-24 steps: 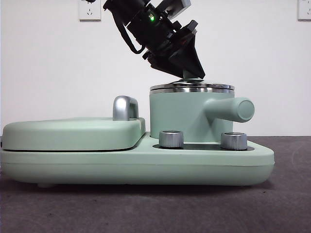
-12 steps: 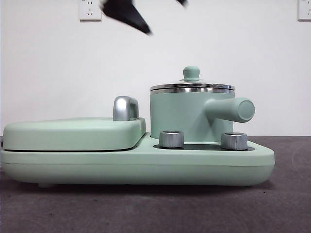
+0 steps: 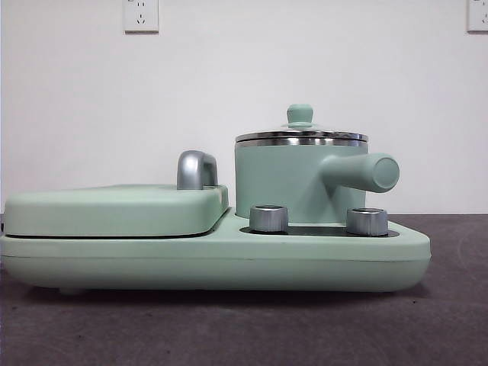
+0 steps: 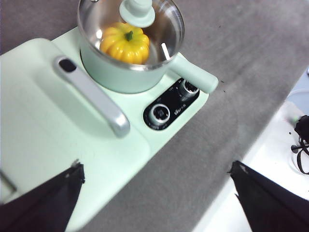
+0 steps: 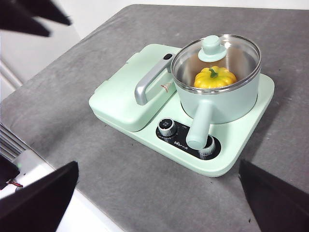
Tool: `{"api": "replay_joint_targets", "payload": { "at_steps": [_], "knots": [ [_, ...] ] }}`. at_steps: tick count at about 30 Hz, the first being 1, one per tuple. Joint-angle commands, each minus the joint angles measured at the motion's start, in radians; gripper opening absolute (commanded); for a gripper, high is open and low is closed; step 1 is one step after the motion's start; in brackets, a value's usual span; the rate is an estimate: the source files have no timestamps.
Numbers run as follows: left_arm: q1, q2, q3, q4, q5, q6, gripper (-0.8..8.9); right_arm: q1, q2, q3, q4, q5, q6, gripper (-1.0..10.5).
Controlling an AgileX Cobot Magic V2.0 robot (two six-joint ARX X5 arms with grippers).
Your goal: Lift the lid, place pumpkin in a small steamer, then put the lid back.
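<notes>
Seen through the glass lid (image 5: 216, 57), seated level on the small steamer (image 3: 284, 183) right of frame centre: the pumpkin (image 5: 215, 77), upright inside. Nothing gripped; left hand (image 4: 154, 193) and right hand (image 5: 159, 193) both spread wide, released, high above the desk (image 5: 145, 188). Judged complete, so no further reach needed; neither hand clearly nearer the knob

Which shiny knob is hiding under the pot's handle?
The dial at the base's outer end: the small steamer pokes its stub handle right over it. The other dial sits uncovered beside the griddle cover.
</notes>
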Motion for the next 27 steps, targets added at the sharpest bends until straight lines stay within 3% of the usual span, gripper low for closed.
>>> {"api": "replay_joint_targets", "payload": {
  "at_steps": [1,4,7,8,10,11,27],
  "knots": [
    [0.019,-0.118,-0.132,0.045,0.014,0.004,4.65,0.007,0.004,0.008,0.01,0.005,0.007,5.4],
    [0.041,-0.262,-0.285,0.106,0.014,-0.03,4.28,0.007,0.004,0.008,0.01,0.009,0.007,5.4],
    [0.052,-0.388,-0.41,0.163,0.014,-0.052,1.32,0.007,0.004,0.008,0.01,0.027,0.007,5.2],
    [0.053,-0.425,-0.444,0.18,0.014,-0.055,-0.19,0.007,0.004,0.008,0.01,0.027,0.007,4.3],
    [0.053,-0.482,-0.492,0.206,0.014,-0.055,0.09,0.007,0.004,0.008,0.01,0.027,0.002,-0.2],
    [0.053,-0.504,-0.507,0.212,0.013,-0.055,0.09,0.007,0.004,0.008,0.01,0.033,-0.008,0.4],
    [0.053,-0.578,-0.51,0.209,0.013,-0.055,0.1,0.007,0.004,0.009,0.01,0.03,-0.009,0.1]
  ]
}}
